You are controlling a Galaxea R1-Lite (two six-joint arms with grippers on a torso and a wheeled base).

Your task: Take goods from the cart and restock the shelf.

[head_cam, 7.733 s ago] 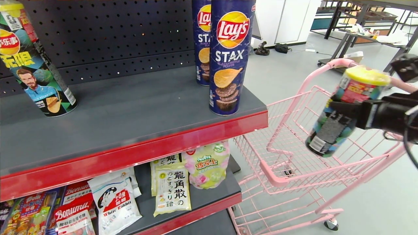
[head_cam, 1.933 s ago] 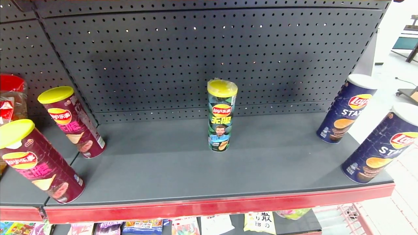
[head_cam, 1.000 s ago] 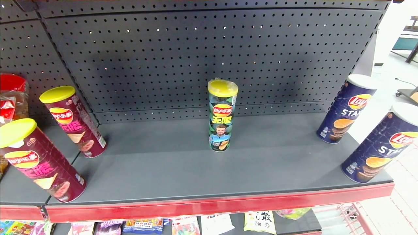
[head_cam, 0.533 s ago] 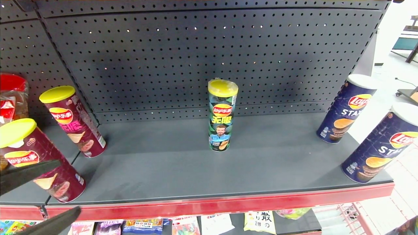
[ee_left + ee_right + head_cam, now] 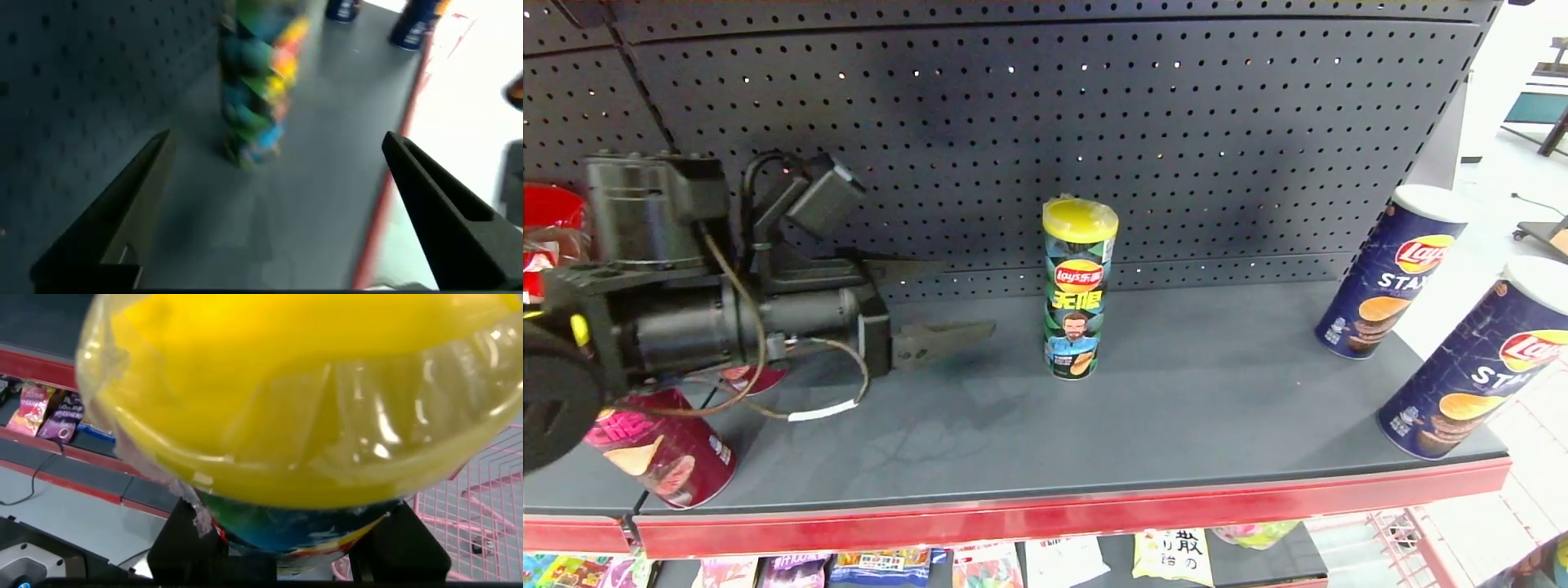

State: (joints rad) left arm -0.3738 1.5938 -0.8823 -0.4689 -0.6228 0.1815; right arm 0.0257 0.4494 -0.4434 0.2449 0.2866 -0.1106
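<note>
Shelf (image 5: 1176,425): grey deck with a red front lip and a perforated back panel, partly stocked; two blue tubes (image 5: 1388,273) at its right end, a maroon tube (image 5: 662,449) at its left.
Cart (image 5: 482,514): pink wire, glimpsed beyond the right arm's load, off the shelf's right end.
Left arm (image 5: 686,318): stretched over the left part of the deck, level with the goods, pointing toward the robot's right.
Green tube (image 5: 1080,290): yellow-lidded, standing upright mid-shelf near the back panel, apart from its neighbours.
Second green tube (image 5: 286,416): same yellow lid, carried by the right arm, not yet on the shelf.
Left pincer (image 5: 947,304): spread wide and empty, one finger toward the back panel, one toward the lip.
Right pincer (image 5: 294,563): clamped round the body of the second tube, by the look of it.
Line of approach: the standing tube lies straight ahead of the left pincer's tips, near but not between them. Its long axis is vertical and crosses the level fingers squarely, so a forward push would likely bracket it. The left arm is clearly the nearer.
</note>
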